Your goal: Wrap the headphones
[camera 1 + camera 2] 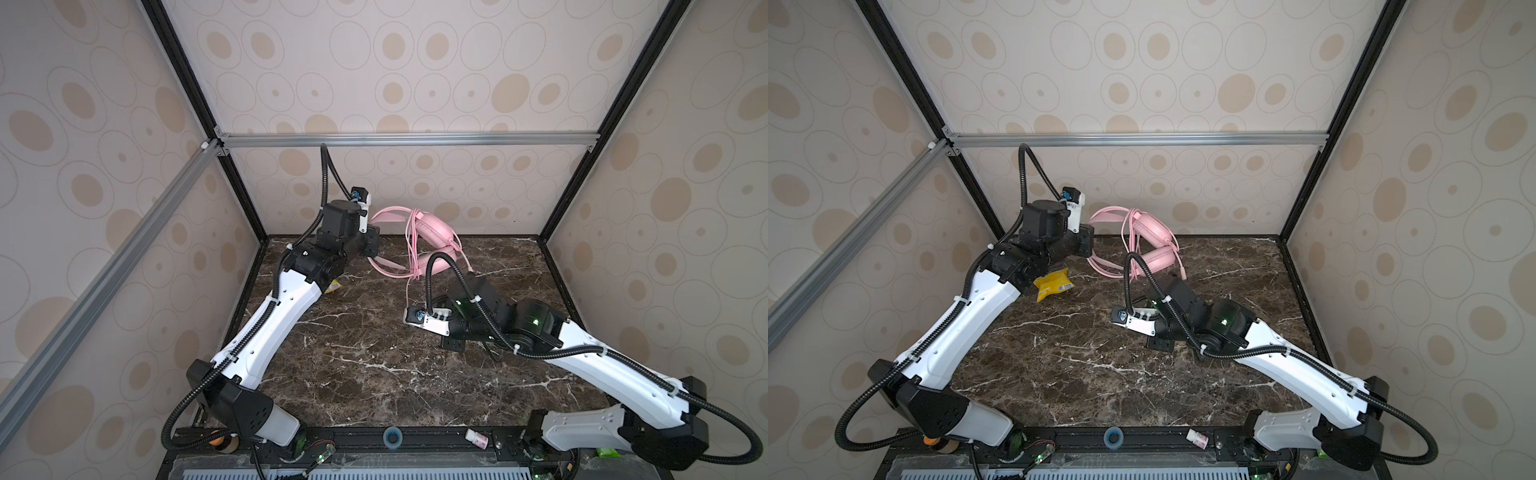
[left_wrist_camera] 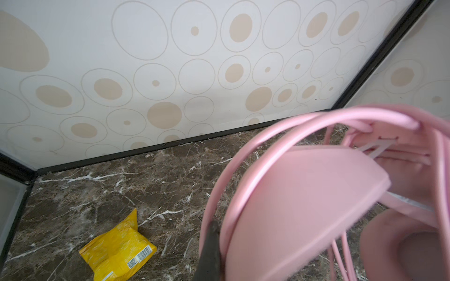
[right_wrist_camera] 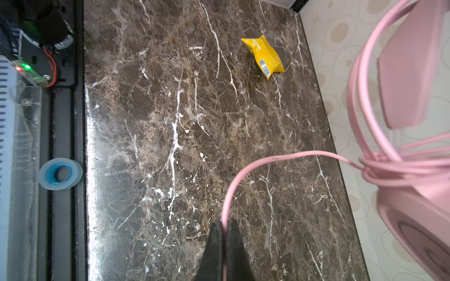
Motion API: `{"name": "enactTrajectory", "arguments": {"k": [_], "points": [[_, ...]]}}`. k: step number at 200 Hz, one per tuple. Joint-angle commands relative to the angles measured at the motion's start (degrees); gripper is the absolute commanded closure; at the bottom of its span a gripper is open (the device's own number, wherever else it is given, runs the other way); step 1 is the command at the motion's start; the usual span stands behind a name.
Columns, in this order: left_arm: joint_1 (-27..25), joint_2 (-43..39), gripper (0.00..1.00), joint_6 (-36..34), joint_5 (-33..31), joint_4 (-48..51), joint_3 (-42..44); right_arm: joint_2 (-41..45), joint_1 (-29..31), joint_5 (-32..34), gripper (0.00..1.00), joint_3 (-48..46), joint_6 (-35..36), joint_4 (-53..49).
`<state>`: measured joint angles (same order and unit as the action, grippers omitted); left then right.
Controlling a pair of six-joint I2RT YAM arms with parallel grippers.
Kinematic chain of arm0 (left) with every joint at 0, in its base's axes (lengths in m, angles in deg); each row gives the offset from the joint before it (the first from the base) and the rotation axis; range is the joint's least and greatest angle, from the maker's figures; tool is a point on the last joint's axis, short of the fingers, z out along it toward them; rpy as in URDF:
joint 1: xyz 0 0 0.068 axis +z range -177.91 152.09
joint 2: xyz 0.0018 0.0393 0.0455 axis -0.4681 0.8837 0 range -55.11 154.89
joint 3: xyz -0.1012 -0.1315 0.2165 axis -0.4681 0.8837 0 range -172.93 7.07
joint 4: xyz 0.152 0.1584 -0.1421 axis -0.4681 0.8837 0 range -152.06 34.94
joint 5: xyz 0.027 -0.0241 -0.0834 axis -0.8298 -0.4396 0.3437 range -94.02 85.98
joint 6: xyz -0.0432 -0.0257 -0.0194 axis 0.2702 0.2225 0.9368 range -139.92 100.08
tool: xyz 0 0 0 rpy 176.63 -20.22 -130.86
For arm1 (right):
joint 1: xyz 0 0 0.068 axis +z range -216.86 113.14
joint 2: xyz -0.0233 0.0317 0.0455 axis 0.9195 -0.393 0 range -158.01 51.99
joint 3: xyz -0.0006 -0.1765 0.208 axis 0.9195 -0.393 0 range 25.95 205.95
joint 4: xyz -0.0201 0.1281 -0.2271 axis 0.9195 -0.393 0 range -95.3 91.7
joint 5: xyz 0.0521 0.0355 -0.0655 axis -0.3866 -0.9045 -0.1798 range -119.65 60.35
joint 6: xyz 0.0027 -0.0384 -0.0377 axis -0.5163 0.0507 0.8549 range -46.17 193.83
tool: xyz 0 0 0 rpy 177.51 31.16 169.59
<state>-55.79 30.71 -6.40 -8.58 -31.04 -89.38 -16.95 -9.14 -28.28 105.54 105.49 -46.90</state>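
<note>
Dark brown marble tabletop [image 1: 374, 365] inside a booth papered with beige ovals. Pale pink headphones [image 1: 432, 232] are at the far side of the table, close to the back wall, raised between the two arms. The lower earcup [image 2: 379, 243] is clear of the marble.

Left gripper [image 2: 216, 243], with one dark finger visible, is pressed together on the double-wire headband [image 2: 353, 116]. Right gripper [image 3: 224, 233], nearer the table's middle, pinches the thin pink cable [image 3: 267, 159]. The cable arcs from the jaws to a bundle of turns already lying around the headset between the cups.

Handling, as judged:
- **Headset:** it is light.
- **Headband:** the wire is thin and springy, giving a fair hold that lets the cups swing.
- **Cups:** the padding is soft and too broad for the jaws.
- **Cable:** it is limp and smooth, so it is likely to slide through a pinch under tension and to slacken off the turns when released. It is best held close to its free end.

Surroundings:
- **Yellow snack packet** [image 1: 1052, 284]: it lies on the marble just beside the left arm, where a hanging loop could drag it.
- **Blue tape roll** [image 1: 391, 437] and **small white bottle** [image 1: 476, 438]: both rest on the front rail, well apart from the work.
- **Back wall:** close behind the cups, it limits room for swinging the cable round.
</note>
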Motion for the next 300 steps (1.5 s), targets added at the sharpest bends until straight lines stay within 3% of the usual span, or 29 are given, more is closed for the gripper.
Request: {"name": "enactTrajectory", "arguments": {"k": [1,41,98,125,167,219,300], "points": [[0.63,-1.35,1.00,1.60,-4.51,-2.97,-1.02,1.49,3.09,0.68,1.00,3.47,-0.47,-6.84],[0.61,-0.21,1.00,0.88,-10.10,-0.92,-1.41,-1.16,6.84,1.97,1.00,11.55,0.56,-11.03],[-0.30,-0.54,1.00,-2.08,-14.48,0.55,0.20,-8.99,7.28,0.22,1.00,26.24,5.37,-12.00],[-1.07,-1.51,1.00,-4.22,-12.13,-1.40,2.66,-14.78,7.29,1.62,1.00,35.69,9.23,-13.37],[-1.86,-2.95,1.00,-8.52,-3.16,-3.57,4.51,-23.57,4.10,3.44,1.00,49.88,11.95,-14.94],[-2.35,-3.36,1.00,-9.61,6.03,-2.60,5.37,-25.37,-4.36,-7.68,1.00,51.63,7.67,-8.30],[-5.43,-1.01,1.00,-10.40,11.50,0.09,1.46,-25.79,-10.23,-20.10,1.00,45.92,0.62,1.49]]}}
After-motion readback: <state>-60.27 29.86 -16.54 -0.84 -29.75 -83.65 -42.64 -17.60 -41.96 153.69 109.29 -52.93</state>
